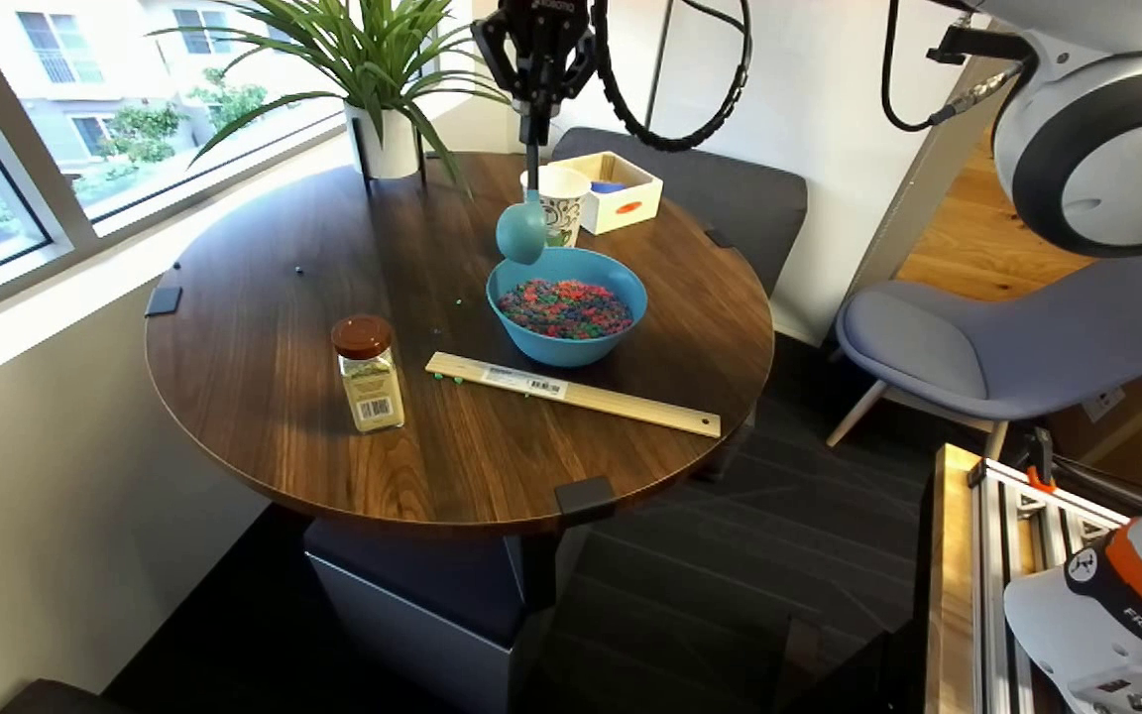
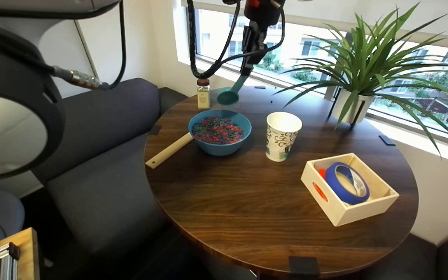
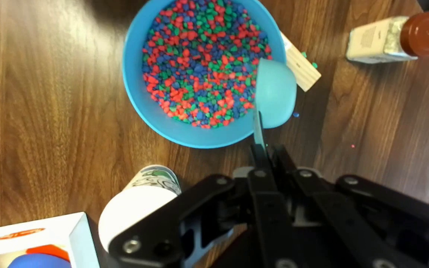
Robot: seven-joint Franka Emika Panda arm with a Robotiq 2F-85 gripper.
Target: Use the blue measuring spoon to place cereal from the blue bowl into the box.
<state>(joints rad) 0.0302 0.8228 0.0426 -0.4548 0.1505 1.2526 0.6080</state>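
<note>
My gripper (image 1: 534, 137) is shut on the handle of the blue measuring spoon (image 3: 277, 95), whose fingers hold it in the wrist view. The scoop hangs above the table by the rim of the blue bowl (image 1: 556, 349), its hollow turned sideways. That hollow looks bare in an exterior view, where the spoon (image 2: 228, 97) shows its inner side. Red, green and bluish cereal (image 3: 199, 80) fills much of the bowl. Beyond the paper cup stands the low tan box (image 2: 368, 213), with a roll of blue tape (image 2: 344, 186) and something red inside.
A patterned paper cup (image 2: 280, 140) stands between bowl and box. A flat wooden stick (image 1: 621, 405) lies beside the bowl, its end close to it. A red-lidded jar (image 1: 370, 377) is on the table, with a few loose bits. A potted plant (image 2: 352, 105) stands near the window.
</note>
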